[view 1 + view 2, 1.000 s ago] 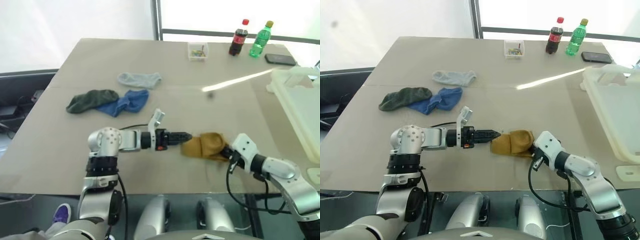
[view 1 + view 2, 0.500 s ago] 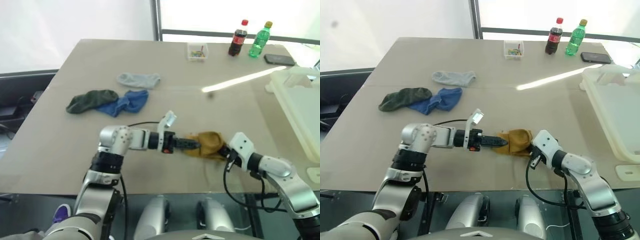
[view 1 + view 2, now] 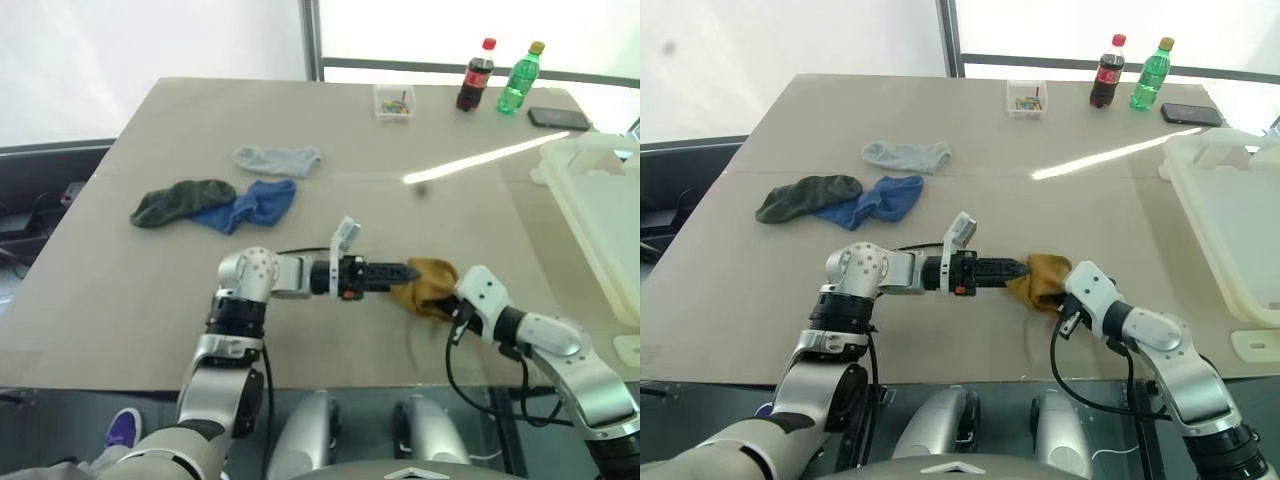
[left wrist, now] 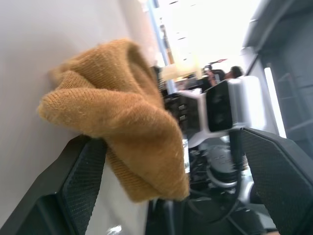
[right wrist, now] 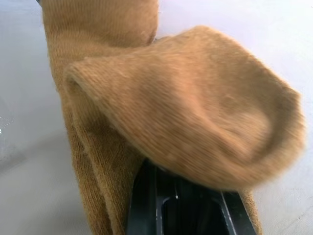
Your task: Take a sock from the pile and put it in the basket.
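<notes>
Now right tool [image 3: 452, 300] clamping mustard sock [image 3: 425, 285] (bunched), left tool [image 3: 405, 272] spread beside it

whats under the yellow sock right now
Under the mustard sock, the right gripper's black fingers show, shut on its fabric. Below that is bare table. The fingertips themselves are covered by the folded knit. The left gripper, open, straddles its other side.

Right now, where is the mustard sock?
In the head views the mustard sock sits near the table's front edge, right of centre, between the left gripper and the right gripper, which grips it.
</notes>
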